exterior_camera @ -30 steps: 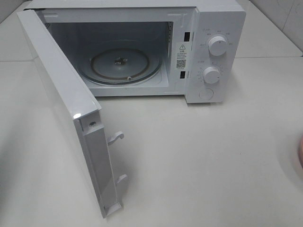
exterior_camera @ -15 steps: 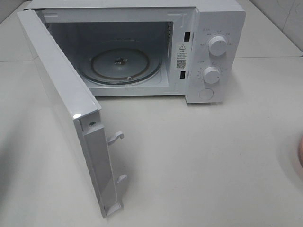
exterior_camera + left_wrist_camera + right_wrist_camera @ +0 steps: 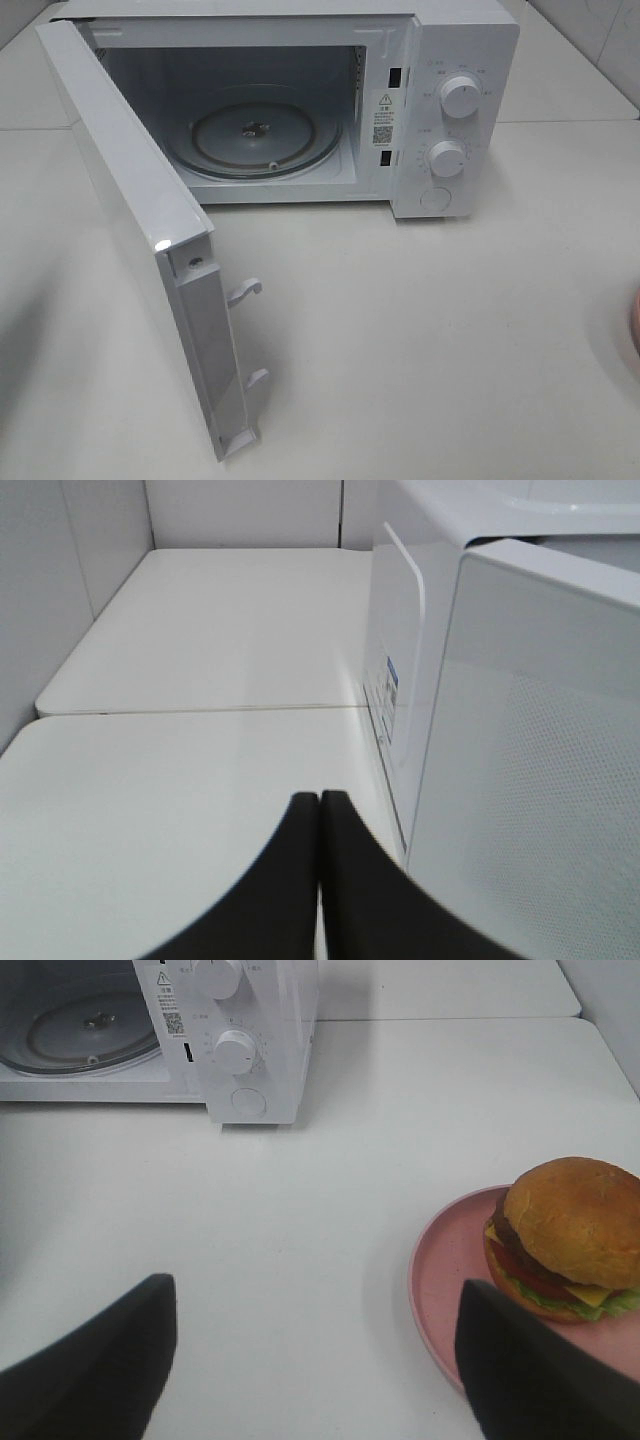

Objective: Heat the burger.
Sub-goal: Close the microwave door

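one microwave (image 3: 300,100), one burger (image 3: 570,1235), one plate (image 3: 445,1280)

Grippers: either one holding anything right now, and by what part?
Nothing held. The left gripper is shut on nothing, beside the microwave door. The right gripper is open, short of the burger on its pink plate.

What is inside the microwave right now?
Only the glass turntable sits in the open microwave, with nothing on it. The burger is outside, on the pink plate. The door hides the cavity's left wall.
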